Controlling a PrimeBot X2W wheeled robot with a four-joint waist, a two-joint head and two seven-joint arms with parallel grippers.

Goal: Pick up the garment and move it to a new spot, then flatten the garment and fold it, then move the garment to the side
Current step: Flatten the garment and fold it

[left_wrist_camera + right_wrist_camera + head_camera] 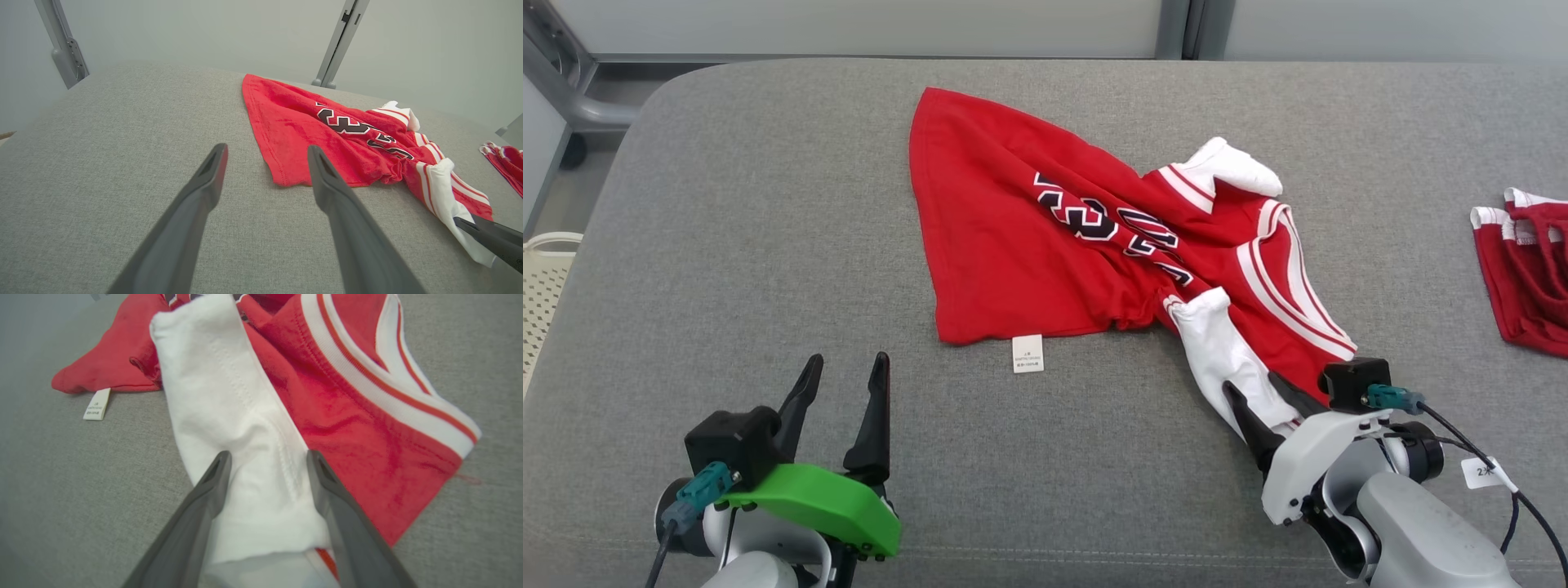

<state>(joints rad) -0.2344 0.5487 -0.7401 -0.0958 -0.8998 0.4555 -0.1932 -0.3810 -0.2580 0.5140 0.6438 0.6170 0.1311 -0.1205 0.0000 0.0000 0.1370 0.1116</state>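
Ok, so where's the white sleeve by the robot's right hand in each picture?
Head view: the white sleeve lies right of the middle and low, running down to the right gripper.
Left wrist view: far right and low.
Right wrist view: in the centre, running down between the two fingers.
Shared landmark: the right gripper's dark fingers at the sleeve's end.

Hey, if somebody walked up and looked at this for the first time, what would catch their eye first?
The bright red jersey with white sleeves, lying crumpled midway across the grey padded surface, stands out at once. Next comes the right tool at the near right, its fingers open on either side of one white sleeve. A second red garment lies at the far right edge.
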